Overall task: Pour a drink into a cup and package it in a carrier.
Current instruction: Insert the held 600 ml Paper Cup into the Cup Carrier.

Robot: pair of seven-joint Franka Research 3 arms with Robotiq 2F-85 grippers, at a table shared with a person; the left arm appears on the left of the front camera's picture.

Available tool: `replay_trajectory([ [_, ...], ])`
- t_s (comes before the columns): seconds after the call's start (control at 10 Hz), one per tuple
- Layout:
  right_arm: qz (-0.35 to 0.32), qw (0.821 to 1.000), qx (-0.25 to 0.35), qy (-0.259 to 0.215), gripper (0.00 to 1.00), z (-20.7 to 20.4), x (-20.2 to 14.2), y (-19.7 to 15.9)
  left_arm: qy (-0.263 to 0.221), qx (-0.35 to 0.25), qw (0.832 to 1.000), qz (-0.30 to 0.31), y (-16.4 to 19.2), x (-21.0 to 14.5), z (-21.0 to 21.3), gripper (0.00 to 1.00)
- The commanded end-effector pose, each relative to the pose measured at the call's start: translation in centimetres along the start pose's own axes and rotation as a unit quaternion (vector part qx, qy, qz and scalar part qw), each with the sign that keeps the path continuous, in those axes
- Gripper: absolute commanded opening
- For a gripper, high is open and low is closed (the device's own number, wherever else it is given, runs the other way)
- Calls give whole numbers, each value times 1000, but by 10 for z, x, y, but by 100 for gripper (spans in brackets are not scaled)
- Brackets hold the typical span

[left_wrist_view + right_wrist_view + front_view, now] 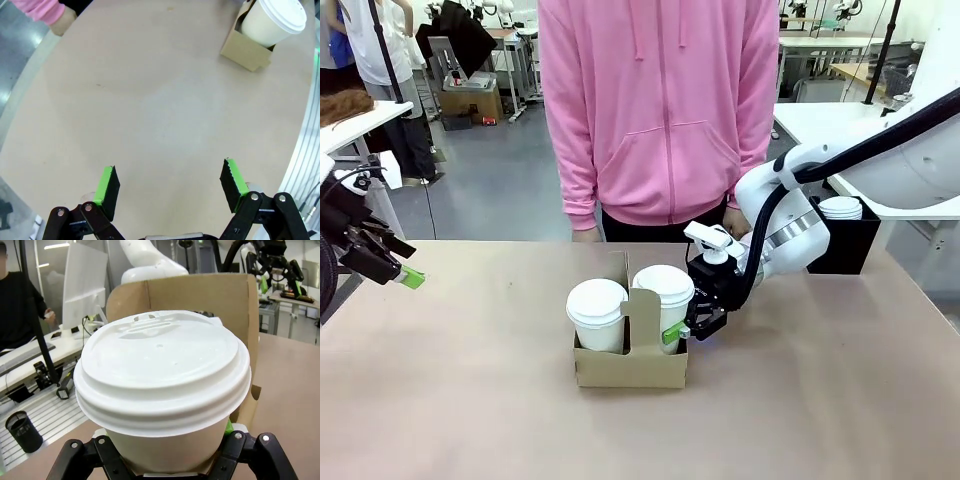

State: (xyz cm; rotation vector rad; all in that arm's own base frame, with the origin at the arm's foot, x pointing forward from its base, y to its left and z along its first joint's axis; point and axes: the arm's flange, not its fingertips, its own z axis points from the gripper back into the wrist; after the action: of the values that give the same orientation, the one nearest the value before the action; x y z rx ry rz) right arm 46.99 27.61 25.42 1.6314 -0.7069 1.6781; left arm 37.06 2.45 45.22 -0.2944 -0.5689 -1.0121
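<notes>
Table (840, 400) is bearing the carrier (630, 368), which is holding two lidded cups. Right gripper (682, 332), reaching in from the carrier's right, is clamping the right-hand cup (663, 300) seated in its hole. Judging by that grip, an uneven release risks tipping the cup or dragging the carrier. Left gripper (170, 187) is hovering well left of the carrier, spread wide, holding nothing.

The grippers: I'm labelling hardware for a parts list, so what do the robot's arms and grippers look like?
Both arms are white. The right arm has a silver wrist ring and a black cable along it. The right gripper and left gripper are black linkage fingers with bright green pads and silver pivot screws.
</notes>
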Motion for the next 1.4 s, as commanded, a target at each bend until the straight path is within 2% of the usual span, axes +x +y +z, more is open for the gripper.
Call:
replay_trajectory([
  [0.0,19,999,16,31,80,-3,-3,-7,-12,-5,1000,-8,2,-1,0,100],
  [0.2,29,999,4,39,80,-2,-5,-6,-12,-5,1000,-8,2,-1,0,100],
  [0.3,33,998,-2,51,100,-1,-5,-4,-12,-5,1000,-8,2,-1,0,100],
  [0.9,48,995,-56,65,100,41,23,22,-12,-5,1000,-8,2,-1,0,100],
  [1.2,40,991,-105,75,100,85,48,48,-12,-5,1000,-8,2,-1,0,100],
  [1.3,15,985,-153,80,100,106,63,69,-12,-5,1000,-8,2,-1,0,100],
])
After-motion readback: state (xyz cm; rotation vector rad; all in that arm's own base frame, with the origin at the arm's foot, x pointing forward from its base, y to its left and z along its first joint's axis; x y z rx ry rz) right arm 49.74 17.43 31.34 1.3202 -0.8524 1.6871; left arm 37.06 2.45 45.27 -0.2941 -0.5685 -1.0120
